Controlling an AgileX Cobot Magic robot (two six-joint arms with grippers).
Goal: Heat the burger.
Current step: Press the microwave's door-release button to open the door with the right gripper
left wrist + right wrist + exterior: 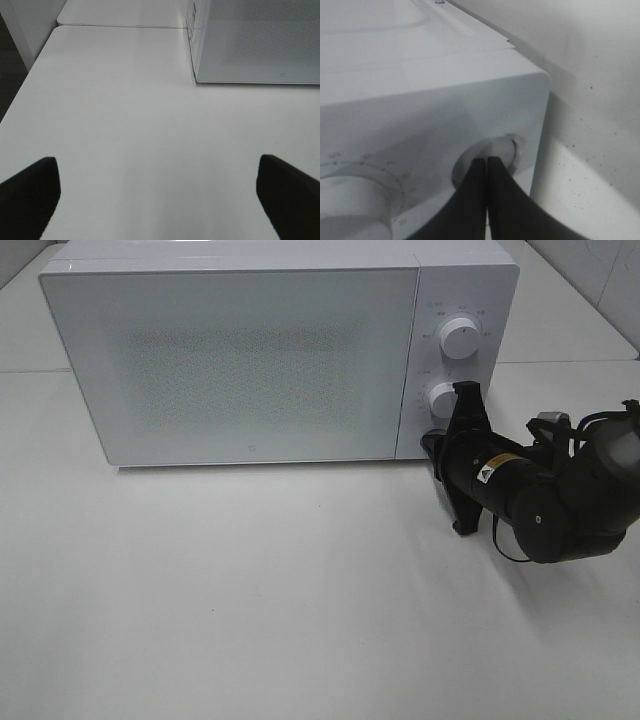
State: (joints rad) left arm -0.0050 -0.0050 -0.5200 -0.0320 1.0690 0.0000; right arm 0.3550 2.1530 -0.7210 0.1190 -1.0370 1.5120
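- The right gripper (486, 167) was fully closed, empty, with the microwave (240, 350) round button (509, 150) at its tips.
- The left gripper (160, 200) stood wide open, empty, table (125, 100) beneath.
- The burger's place could not be told.

Microwave (250, 360) inside hidden; dial (460, 338) txt illegible.

— By what is everything carried?
— A white, matte table (250, 620) is seen. A seam is shown running across it toward the back.
— What is set directly on it?
— A white microwave (240, 350) is stood upright toward the rear, with its closed door faced frontward. The seam is met by it on both sides.
— And the surface itself?
— A tiny dark speck is noted in front of the microwave.
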